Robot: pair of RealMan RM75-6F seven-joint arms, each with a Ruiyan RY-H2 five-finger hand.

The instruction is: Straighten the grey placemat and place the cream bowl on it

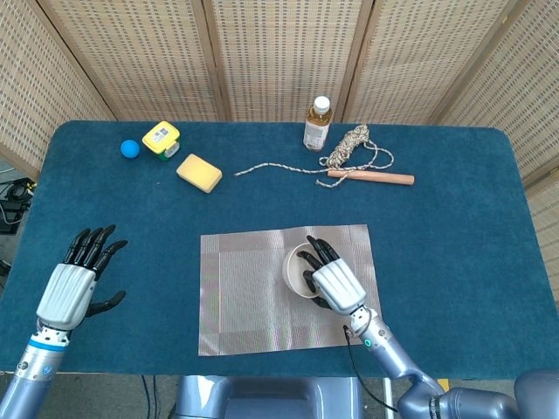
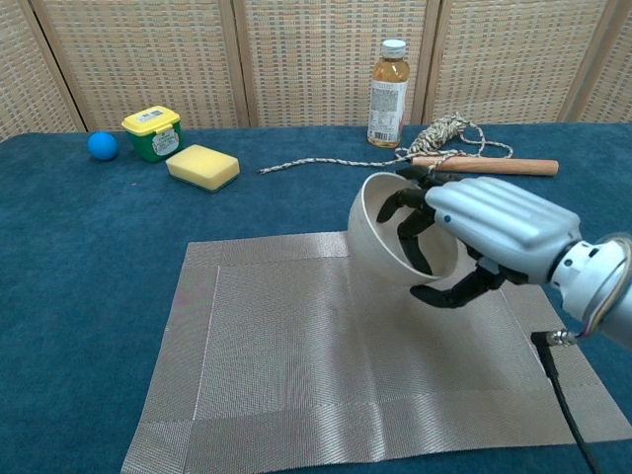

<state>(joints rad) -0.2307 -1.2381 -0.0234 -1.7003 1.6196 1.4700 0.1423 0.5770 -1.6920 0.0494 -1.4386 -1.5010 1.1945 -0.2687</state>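
The grey placemat lies flat and square to the table's near edge. My right hand holds the cream bowl above the middle of the mat, tilted on its side with its opening facing right. Fingers reach inside the bowl and the thumb is under its outside. Whether the bowl touches the mat I cannot tell. My left hand hovers over the table's front left, fingers spread, holding nothing; the chest view does not show it.
Along the back of the blue table stand a blue ball, a yellow-lidded green tub, a yellow sponge, a drink bottle, and a rope with a wooden handle.
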